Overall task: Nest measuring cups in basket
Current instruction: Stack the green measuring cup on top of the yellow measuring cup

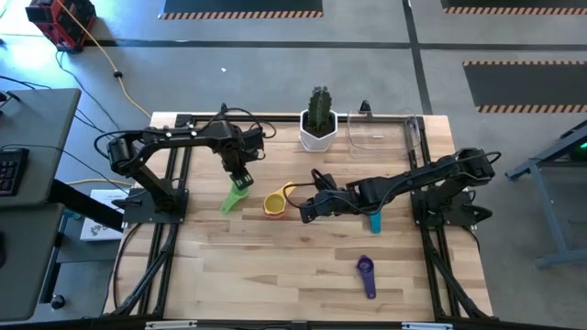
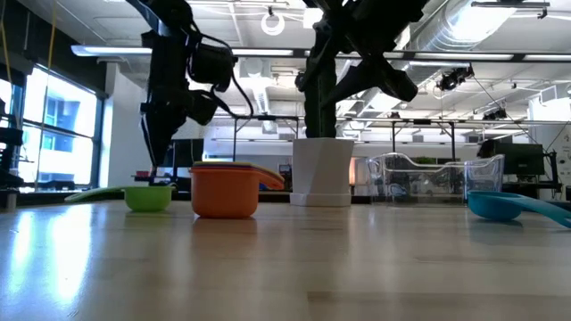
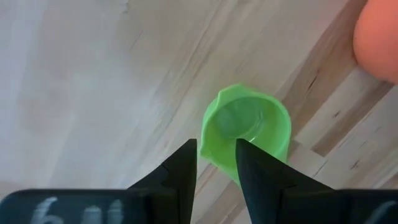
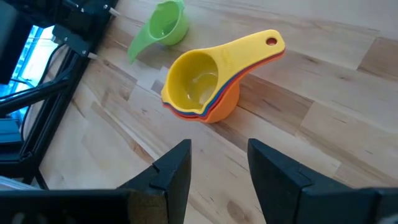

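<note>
High view, left tool (image 1: 240, 177) narrowly open above green cup (image 1: 235, 195), right tool (image 1: 305, 210) open, empty.

Green cup (image 1: 236, 195), purple cup (image 1: 366, 272)

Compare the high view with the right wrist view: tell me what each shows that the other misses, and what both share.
Only the high view shows the purple cup, the teal cup, the cactus pot, the clear basket and the left gripper over the green cup.

Only the right wrist view shows that the yellow cup is the top of a nested stack with blue and orange-red rims beneath, and the right gripper open, short of it.

Both show the green cup, the stack and the wooden table.
</note>
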